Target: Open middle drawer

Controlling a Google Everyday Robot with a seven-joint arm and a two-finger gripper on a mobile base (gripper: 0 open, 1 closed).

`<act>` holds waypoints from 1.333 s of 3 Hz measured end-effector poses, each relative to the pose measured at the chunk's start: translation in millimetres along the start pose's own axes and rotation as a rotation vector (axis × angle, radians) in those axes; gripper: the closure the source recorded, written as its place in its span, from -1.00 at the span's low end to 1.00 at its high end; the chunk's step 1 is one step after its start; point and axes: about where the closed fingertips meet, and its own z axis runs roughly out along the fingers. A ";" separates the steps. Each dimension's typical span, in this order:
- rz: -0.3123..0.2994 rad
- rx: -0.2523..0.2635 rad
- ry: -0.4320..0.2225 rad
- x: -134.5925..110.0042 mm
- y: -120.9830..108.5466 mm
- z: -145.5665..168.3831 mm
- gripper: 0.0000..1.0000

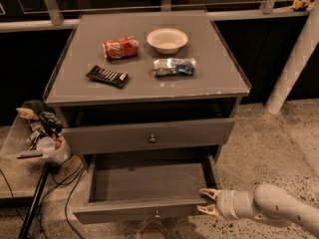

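Observation:
The middle drawer (144, 210) is the second grey drawer down. It stands pulled far out, with its bare inside showing and a small round knob (157, 214) on its front. My gripper (201, 201) is at the right end of that drawer front, reaching in from the lower right. Its two pale fingers (209, 192) are spread, one on each side of the front's right corner. The drawer above (149, 136), with its own knob, sits slightly out. A lower drawer is hidden under the open one.
On the cabinet top (219, 83) lie a red can (120, 48), a white bowl (167, 39), a dark snack bar (106, 76) and a silver-blue packet (174, 66). A clear bin of clutter (35, 133), a stand and cables are at the left. A white post (294, 59) stands at the right.

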 end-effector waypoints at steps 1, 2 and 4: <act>0.004 0.003 -0.005 3.1 11.4 -7.0 1.00; 0.011 0.009 -0.010 6.0 21.9 -14.3 1.00; 0.011 0.009 -0.010 2.2 20.8 -18.1 0.62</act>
